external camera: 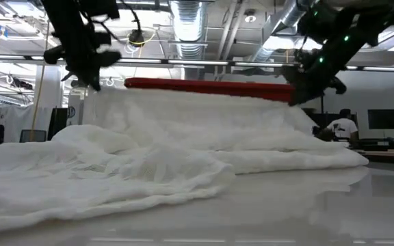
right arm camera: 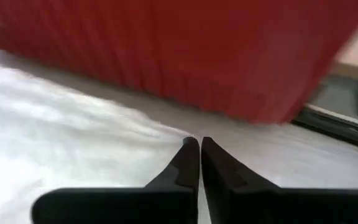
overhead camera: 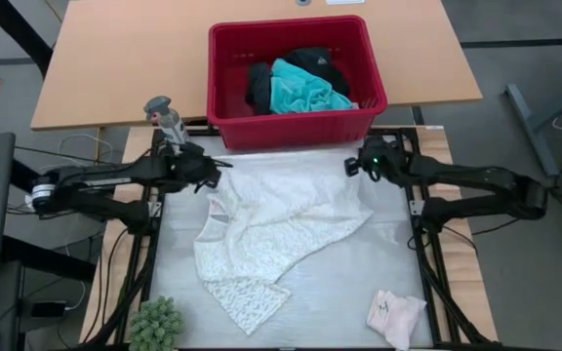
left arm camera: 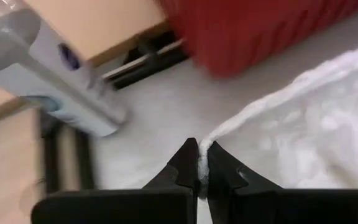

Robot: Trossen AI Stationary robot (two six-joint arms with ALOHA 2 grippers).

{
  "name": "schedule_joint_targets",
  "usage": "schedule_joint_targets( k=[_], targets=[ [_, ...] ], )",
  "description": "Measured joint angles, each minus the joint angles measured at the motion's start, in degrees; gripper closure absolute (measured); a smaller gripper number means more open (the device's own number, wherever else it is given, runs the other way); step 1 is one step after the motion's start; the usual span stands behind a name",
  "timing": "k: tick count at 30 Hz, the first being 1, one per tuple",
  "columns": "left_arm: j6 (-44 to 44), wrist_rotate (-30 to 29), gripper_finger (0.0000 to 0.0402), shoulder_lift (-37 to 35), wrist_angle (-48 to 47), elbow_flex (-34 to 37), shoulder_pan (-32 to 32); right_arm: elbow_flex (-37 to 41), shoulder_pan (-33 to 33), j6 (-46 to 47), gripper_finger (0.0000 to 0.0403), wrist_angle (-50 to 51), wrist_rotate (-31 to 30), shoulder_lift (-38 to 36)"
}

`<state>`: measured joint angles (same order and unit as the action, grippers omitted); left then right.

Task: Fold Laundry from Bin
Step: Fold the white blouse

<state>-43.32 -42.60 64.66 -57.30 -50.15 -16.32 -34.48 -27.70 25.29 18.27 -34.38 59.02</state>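
The white lacy top (overhead camera: 271, 229) has its far edge raised off the tabletop (overhead camera: 379, 268) just in front of the bin (overhead camera: 296, 125), only the nearer part lying on the table; the left pincer (left arm camera: 199, 163) is clamped on its far left corner; the right pincer (right arm camera: 199, 163), fingers together, sits at its far right edge, whether gripping cloth I cannot tell.

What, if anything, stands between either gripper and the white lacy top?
Nothing visible. The left gripper is already shut on an edge of the white lacy top; the right gripper is shut at the top's far right corner, before the red bin.
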Motion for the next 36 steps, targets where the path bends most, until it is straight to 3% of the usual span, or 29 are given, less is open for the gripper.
schedule_joint_targets(
  k=[5, 9, 11, 14, 16, 19, 23, 27, 36],
  targets=[
    [3.1, -5.3, 0.0401, 7.2, 1.3, 0.0, -4.6, 0.1, -6.4, -1.6, 0.0349, -1.2, -0.5, 3.7],
    [2.3, -3.4, 0.0397, 12.0, 3.2, -0.1, -7.8, -1.6, -9.4, -0.6, 0.0345, 2.8, 4.8, 4.2],
    [3.5, -1.5, 0.0393, 13.8, 4.0, -0.2, -8.4, -3.1, -9.4, -4.3, 0.0343, 2.9, 13.1, 2.7],
    [5.0, -0.5, 0.0392, 15.8, 4.3, -0.2, -8.6, -5.3, -7.7, -7.1, 0.0342, 4.7, 33.9, -0.7],
    [5.4, -0.3, 0.0391, 16.8, 4.4, -0.2, -8.6, -5.5, -4.4, -3.8, 0.0344, 6.9, 39.2, -2.4],
    [4.9, -0.2, 0.0390, 17.1, 4.5, -0.2, -8.5, -5.3, 2.7, 0.1, 0.0354, 17.0, 34.0, -3.0],
    [4.7, -0.1, 0.0390, 16.6, 4.8, -0.2, -8.5, -4.3, 13.1, 5.5, 0.0370, 22.6, 29.4, -2.4],
    [4.9, 0.5, 0.0390, 16.6, 4.9, -0.2, -8.5, -3.6, 21.5, 12.4, 0.0383, 23.1, 24.3, -0.4],
    [4.9, 5.1, 0.0390, 16.6, 8.6, -0.2, -8.5, -2.4, 33.2, 23.6, 0.0383, 17.2, 22.2, 10.9]
  ],
)
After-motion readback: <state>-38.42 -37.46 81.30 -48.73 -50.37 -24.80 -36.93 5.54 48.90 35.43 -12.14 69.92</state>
